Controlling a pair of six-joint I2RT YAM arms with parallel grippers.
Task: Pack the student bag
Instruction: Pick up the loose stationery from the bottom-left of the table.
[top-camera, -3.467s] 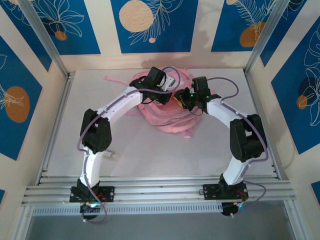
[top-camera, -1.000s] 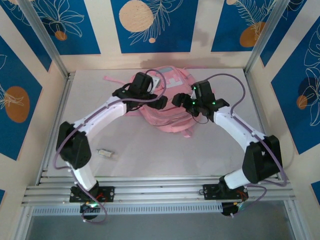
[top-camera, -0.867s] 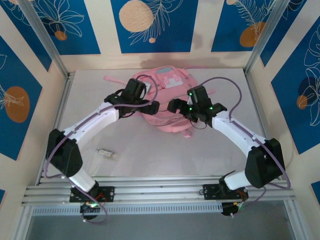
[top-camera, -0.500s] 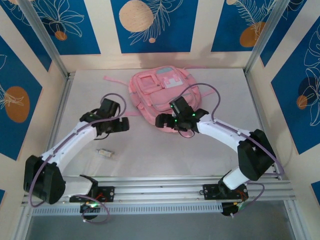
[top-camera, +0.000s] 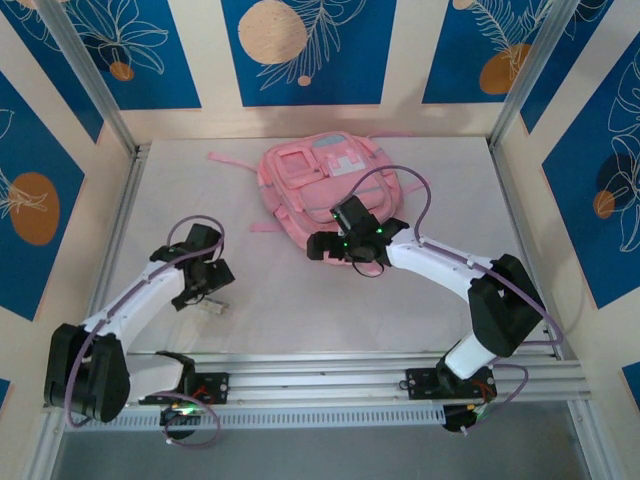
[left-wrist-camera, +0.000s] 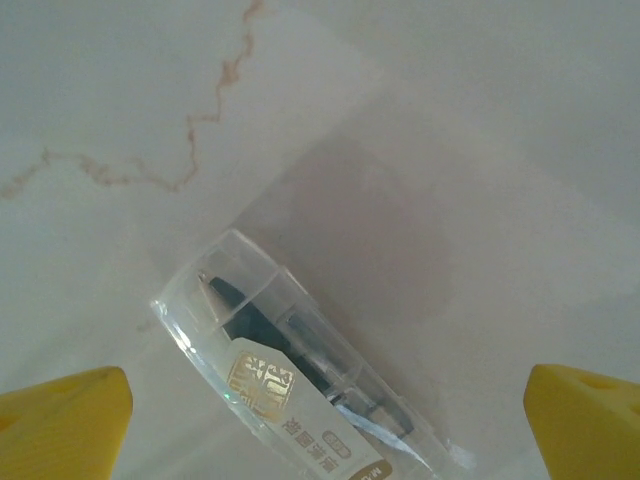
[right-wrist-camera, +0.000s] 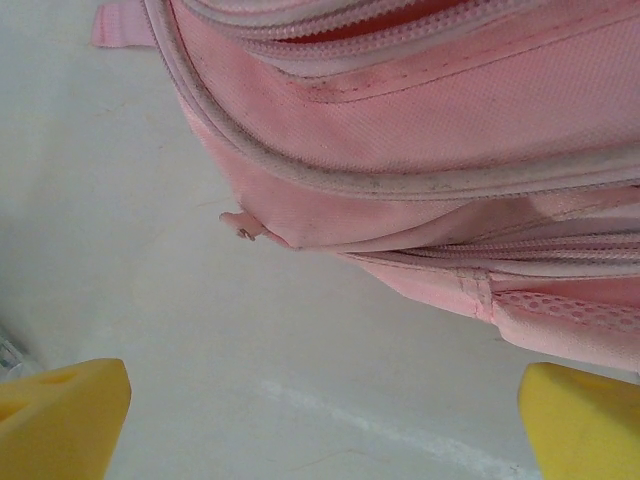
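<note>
Lying flat at the far middle of the counter (top-camera: 420, 300) is one pink bag (top-camera: 330, 185), its front pockets facing up and one loose strap (top-camera: 228, 160) trailing off to its left. One small clear case (top-camera: 212, 307) is sitting near the front left, well apart from the bag. Two arms are reaching in, one from each side.

The left hand (top-camera: 205, 285) is hanging over the case with its jaws standing wide. In the left wrist view the case (left-wrist-camera: 300, 380) is lying slantwise between the two yellow fingers (left-wrist-camera: 60, 415), touching neither, and the hand (left-wrist-camera: 325, 425) is gripping nothing. The right hand (top-camera: 325, 246) is hovering at the bag's near edge, also spread wide and holding nothing. Its fingers (right-wrist-camera: 60, 410) are framing bare counter just below the bag (right-wrist-camera: 450, 130).

From above, the right arm is covering part of the bag's near edge, and the left hand is hiding part of the case. The wrist views are cropping the case's lower end and most of the bag. A dark pen is showing inside the case, but the label print is too small to read.
</note>
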